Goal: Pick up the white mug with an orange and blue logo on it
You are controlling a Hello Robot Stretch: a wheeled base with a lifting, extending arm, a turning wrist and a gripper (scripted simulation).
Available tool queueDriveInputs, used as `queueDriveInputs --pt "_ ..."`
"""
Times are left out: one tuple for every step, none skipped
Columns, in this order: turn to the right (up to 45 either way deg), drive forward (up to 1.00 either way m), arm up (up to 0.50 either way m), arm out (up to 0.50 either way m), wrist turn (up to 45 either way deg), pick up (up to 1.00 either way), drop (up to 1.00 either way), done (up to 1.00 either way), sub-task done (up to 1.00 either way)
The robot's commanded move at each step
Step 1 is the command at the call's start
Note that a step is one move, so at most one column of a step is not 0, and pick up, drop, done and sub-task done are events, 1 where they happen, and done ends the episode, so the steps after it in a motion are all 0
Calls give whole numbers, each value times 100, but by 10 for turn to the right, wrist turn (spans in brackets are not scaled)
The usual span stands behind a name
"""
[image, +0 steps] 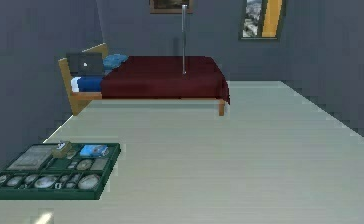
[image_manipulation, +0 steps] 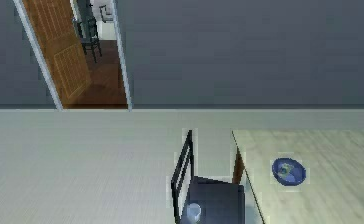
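Observation:
A small pale round thing [image_manipulation: 193, 212], bluish-white and perhaps a cup, sits on the seat of a dark chair [image_manipulation: 215, 195] at the bottom of the arm side view. I cannot make out any logo on it. The chair stands against the left edge of a light wooden table [image_manipulation: 320, 150].
A blue plate [image_manipulation: 289, 171] lies on the table. An open wooden door [image_manipulation: 60, 50] leads to another room at the arm side view's upper left. In the forward view a bed [image: 165, 78] with a dark red cover stands by the far wall. A green tray [image: 60, 167] with several items lies at lower left.

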Motion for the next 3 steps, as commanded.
queueDriveInputs --pt "0 0 48 0 0 0 0 0 0" --pt "0 0 0 28 0 0 0 0 0" --pt "0 0 0 0 450 0 0 0 0"
